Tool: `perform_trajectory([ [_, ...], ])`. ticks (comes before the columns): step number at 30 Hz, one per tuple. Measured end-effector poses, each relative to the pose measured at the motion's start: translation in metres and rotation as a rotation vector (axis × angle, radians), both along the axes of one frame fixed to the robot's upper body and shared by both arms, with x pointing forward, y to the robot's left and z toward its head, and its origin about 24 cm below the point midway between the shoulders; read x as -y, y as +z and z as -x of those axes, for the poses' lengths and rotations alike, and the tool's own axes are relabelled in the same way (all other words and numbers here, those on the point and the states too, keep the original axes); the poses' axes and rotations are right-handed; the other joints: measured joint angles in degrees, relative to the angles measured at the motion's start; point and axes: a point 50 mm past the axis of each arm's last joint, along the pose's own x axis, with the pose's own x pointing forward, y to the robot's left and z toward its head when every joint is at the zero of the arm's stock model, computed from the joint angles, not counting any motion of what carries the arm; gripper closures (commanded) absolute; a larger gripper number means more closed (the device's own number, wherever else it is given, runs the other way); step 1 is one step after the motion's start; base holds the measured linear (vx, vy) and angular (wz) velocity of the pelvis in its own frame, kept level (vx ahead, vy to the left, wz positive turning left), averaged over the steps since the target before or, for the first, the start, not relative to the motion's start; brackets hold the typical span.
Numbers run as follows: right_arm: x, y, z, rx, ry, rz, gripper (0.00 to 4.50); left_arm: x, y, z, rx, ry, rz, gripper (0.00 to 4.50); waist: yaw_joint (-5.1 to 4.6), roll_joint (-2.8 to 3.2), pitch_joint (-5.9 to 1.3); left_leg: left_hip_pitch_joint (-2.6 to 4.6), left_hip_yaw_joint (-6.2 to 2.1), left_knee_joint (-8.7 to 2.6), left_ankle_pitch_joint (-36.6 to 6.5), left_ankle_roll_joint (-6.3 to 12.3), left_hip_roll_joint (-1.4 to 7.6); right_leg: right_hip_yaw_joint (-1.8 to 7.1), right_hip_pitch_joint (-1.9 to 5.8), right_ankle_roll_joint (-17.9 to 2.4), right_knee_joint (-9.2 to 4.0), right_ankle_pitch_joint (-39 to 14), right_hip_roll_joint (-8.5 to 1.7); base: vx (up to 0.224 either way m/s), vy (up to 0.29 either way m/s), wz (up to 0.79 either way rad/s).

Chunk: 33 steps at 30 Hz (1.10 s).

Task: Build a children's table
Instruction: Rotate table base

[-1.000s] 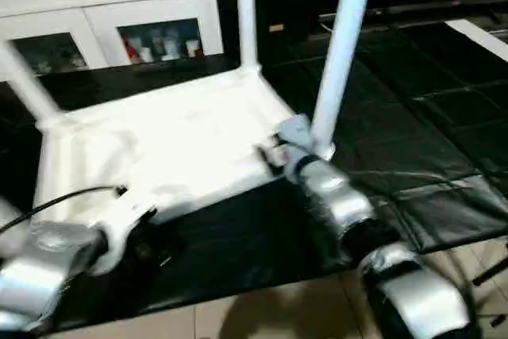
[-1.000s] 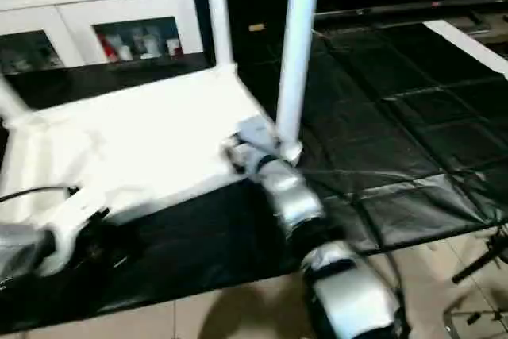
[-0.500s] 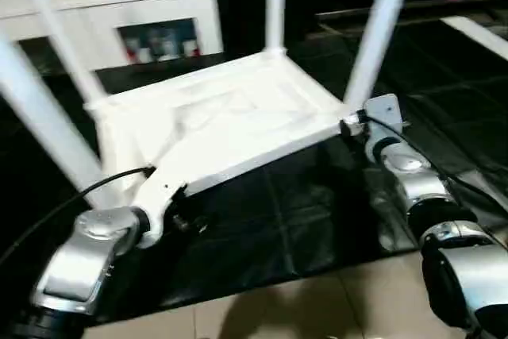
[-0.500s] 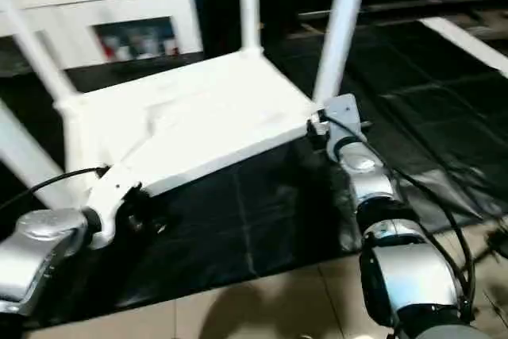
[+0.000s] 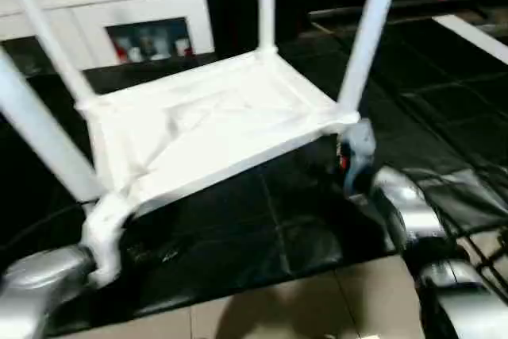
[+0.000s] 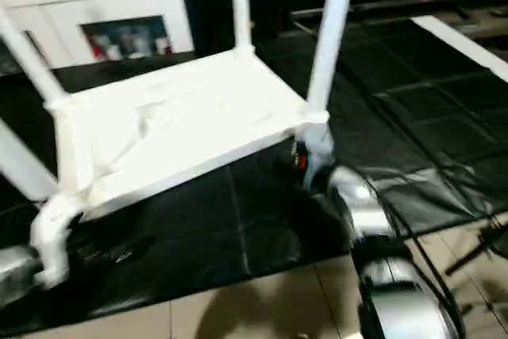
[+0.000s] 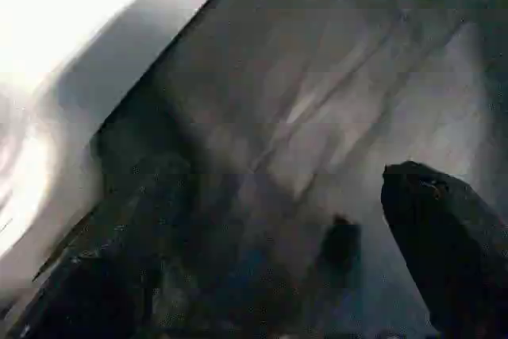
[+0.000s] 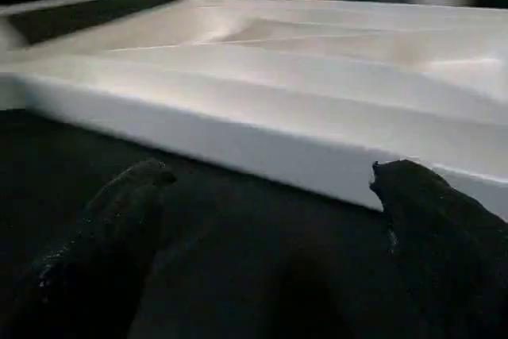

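The white children's table (image 5: 206,121) lies upside down on the black mat, ribbed underside up. Four white legs stand in its corner sockets: near right (image 5: 369,29), far right (image 5: 266,1), far left (image 5: 44,29), near left (image 5: 36,136). My left gripper (image 7: 278,220) is open just short of the near-left corner, nothing between its black fingers (image 7: 444,244). My right gripper (image 8: 270,188) is open too, low over the mat in front of the tabletop's white rim (image 8: 262,140), close to the near-right corner. Its wrist (image 5: 355,156) sits just below that corner.
A white cabinet with glass doors (image 5: 119,13) stands at the back left. The black mat (image 5: 444,109) runs on to the right and ends at pale floor tiles (image 5: 302,307) close to me. A dark stand leg (image 6: 476,253) shows at the right edge.
Both grippers have drawn back from the table's near edge toward me. The whole picture has shifted as well, so the camera moved; the table stays upside down.
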Motion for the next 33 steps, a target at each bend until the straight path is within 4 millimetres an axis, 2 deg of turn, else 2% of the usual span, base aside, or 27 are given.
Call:
perform_trajectory([
  [7, -0.009, -0.003, 0.028, -0.084, 0.257, -0.027, 0.0, -0.054, 0.02, 0.011, -0.035, 0.112, -0.095, 0.09, 0.17, -0.08, -0.05, 0.09, 0.02, -0.03, 0.0, -0.02, 0.03, 0.02, 0.09, 0.0, -0.04, 0.0, 0.02, 0.0, 0.0, 0.0],
  [12, -0.019, 0.001, 0.041, -0.152, 0.398, -0.084, 0.0, -0.072, 0.038, 0.001, 0.079, 0.173, -0.118, 0.09, 0.71, -0.14, -0.08, 0.13, 0.02, -0.04, 0.0, -0.02, 0.04, 0.03, 0.1, 0.0, -0.03, 0.0, 0.02, 0.0, 0.0, 0.0],
  [13, -0.021, 0.004, 0.044, -0.157, 0.42, -0.09, 0.0, -0.071, 0.045, -0.006, 0.138, 0.183, -0.088, 0.09, 1.19, -0.16, -0.09, 0.15, 0.02, -0.04, 0.0, -0.02, 0.03, 0.04, 0.14, 0.0, -0.03, 0.0, 0.02, 0.0, 0.0, 0.0],
  [15, -0.023, 0.006, 0.045, -0.159, 0.441, -0.094, 0.0, -0.068, 0.053, -0.016, 0.22, 0.177, -0.047, 0.09, 1.58, -0.21, -0.13, 0.32, 0.04, -0.04, 0.0, -0.04, 0.03, 0.06, 0.28, 0.0, -0.03, 0.0, 0.0, 0.0, 0.0, 0.0],
  [26, -0.028, 0.009, 0.048, -0.173, 0.458, -0.092, 0.0, -0.052, 0.054, -0.043, 0.347, 0.17, 0.065, 0.09, 1.54, -0.3, -0.18, 0.69, 0.1, -0.08, 0.0, -0.1, 0.03, 0.09, 0.57, 0.0, -0.02, 0.0, 0.0, 0.0, 0.0, 0.0],
  [29, -0.031, 0.005, 0.044, -0.149, 0.399, -0.059, 0.0, -0.04, 0.05, -0.047, 0.35, 0.143, 0.136, 0.09, 1.44, -0.32, -0.19, 0.73, 0.13, -0.1, 0.0, -0.11, 0.03, 0.11, 0.57, 0.0, -0.02, 0.0, -0.01, 0.0, 0.0, 0.0],
  [33, -0.032, -0.007, 0.026, -0.109, 0.187, 0.032, 0.0, -0.017, 0.047, -0.049, 0.341, 0.078, 0.218, 0.09, 1.49, -0.31, -0.18, 0.77, 0.15, -0.13, 0.1, -0.15, 0.02, 0.11, 0.57, 0.0, -0.01, 0.0, -0.02, 0.0, 0.0, 0.0],
])
